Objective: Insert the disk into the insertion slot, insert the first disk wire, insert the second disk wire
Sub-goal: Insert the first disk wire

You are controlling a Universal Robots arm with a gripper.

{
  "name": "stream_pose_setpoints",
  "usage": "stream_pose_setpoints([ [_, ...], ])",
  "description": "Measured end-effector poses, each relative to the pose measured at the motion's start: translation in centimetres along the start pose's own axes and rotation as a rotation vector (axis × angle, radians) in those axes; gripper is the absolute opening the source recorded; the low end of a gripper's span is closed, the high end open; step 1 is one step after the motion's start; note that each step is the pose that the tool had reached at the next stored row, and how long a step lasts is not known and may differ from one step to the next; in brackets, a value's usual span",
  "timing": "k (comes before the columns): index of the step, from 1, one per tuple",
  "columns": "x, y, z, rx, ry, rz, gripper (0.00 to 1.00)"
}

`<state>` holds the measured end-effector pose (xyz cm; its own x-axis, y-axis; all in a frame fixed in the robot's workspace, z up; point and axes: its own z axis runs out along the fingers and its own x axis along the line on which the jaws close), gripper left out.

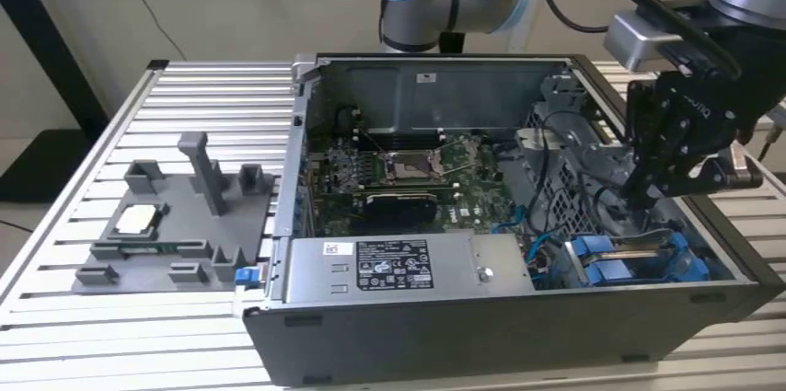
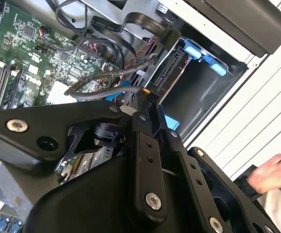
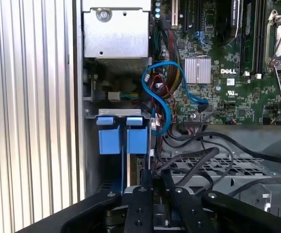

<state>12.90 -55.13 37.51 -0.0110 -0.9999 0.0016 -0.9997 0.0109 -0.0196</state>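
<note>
1. A ribbed aluminium table [image 1: 209, 87] carries an open dark-grey computer case [image 1: 491, 336], which lies on its side with its inside exposed.
2. A flat grey fixture tray with upright posts [image 1: 184, 202] is seen on the table at the exterior view's left, just beside the case.
3. A grey power-supply box with a white label [image 1: 406, 267] is mounted along the case's near wall.
4. The black gripper [image 1: 641, 202] is lowered into the case at the exterior view's right, just above the drive corner.
5. The insertion slot [image 3: 90, 114], a grey sheet-metal bay, is found in that corner.
6. The disk [image 1: 639, 258], a silvery-grey drive in a bright blue carrier frame, is seated in the insertion slot, with its connector edge turned toward the gripper.
7. The jaws are drawn nearly together, and the end of a black wire [image 2: 101, 93] is pinched between them, close to the disk's connector edge.
8. A looped blue cable [image 3: 169, 116] lies over the green board, beside the slot.
9. A person's hand [image 2: 275, 172] is seen outside the case in the second wrist view.
</note>
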Motion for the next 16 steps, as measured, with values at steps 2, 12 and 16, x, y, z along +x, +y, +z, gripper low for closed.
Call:
stream_pose_setpoints([
  [2,0.22,-0.08,0.15,-0.0003,0.0001,0.0,0.19],
  [12,0.96,-0.82,1.4,-0.0005,0.0001,0.0,0.19],
  [16,0.95,-1.38,1.9,-0.0005,0.0001,0.0,0.19],
])
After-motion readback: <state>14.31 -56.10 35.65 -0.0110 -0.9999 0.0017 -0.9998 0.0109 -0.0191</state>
